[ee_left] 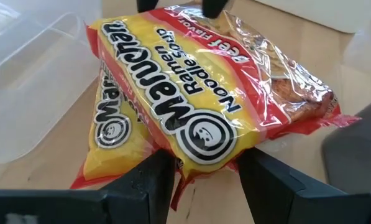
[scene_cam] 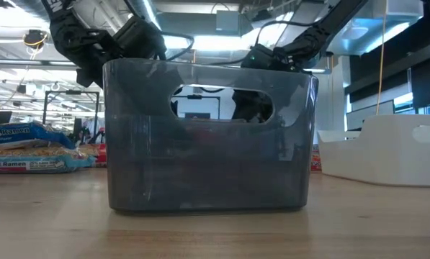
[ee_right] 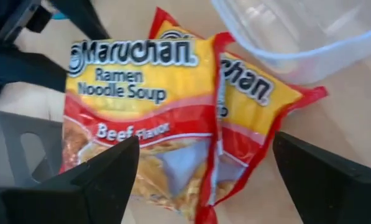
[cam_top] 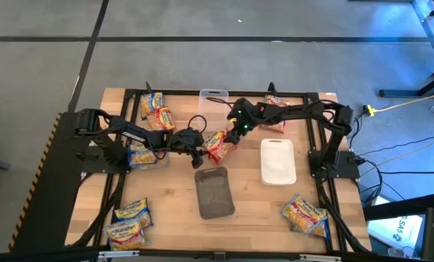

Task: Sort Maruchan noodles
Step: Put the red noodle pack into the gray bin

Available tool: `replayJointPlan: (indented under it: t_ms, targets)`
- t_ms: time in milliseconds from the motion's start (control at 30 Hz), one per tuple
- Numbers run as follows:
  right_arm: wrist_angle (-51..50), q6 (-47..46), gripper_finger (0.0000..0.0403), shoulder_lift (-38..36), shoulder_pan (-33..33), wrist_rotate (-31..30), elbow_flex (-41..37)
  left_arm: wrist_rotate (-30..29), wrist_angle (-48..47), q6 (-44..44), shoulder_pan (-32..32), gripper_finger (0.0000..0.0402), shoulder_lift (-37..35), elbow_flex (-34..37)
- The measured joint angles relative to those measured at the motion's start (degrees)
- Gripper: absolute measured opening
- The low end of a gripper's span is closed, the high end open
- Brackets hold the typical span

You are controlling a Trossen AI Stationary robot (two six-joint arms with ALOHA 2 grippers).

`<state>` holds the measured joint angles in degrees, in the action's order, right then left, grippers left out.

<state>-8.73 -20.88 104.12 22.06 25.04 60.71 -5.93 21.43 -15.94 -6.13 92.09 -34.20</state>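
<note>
— Two beef packets here?
— Yes, stacked askew. My left gripper [ee_left: 204, 180] pinches the edge of the top Beef Flavor packet [ee_left: 191, 93]; the second beef packet [ee_left: 107, 124] lies under it. My right gripper [ee_right: 204, 165] hovers just above both, fingers spread wide, holding nothing.
— Tips?
— Lift only the top one, slowly; wrapper's slippery, and the lower may drag along.
— Counts?
— Roughly ten Maruchan packets; piles overlap. Three containers: grey bin [cam_top: 200, 195], clear bin [cam_top: 214, 93], white bin [cam_top: 278, 161].
</note>
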Motion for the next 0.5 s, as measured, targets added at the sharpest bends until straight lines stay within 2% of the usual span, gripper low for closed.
replayJointPlan:
  t_ms: [167,500]
  targets:
    - [1.57,0.10,0.0332,0.96,-2.08,0.11,-0.05,-2.30,0.18,1.32,0.00,0.0165,0.20,0.00]
    - [5.94,0.12,0.0330,0.39,-5.06,5.27,0.27,-1.32,0.72,1.75,-0.13,0.0165,0.20,0.07]
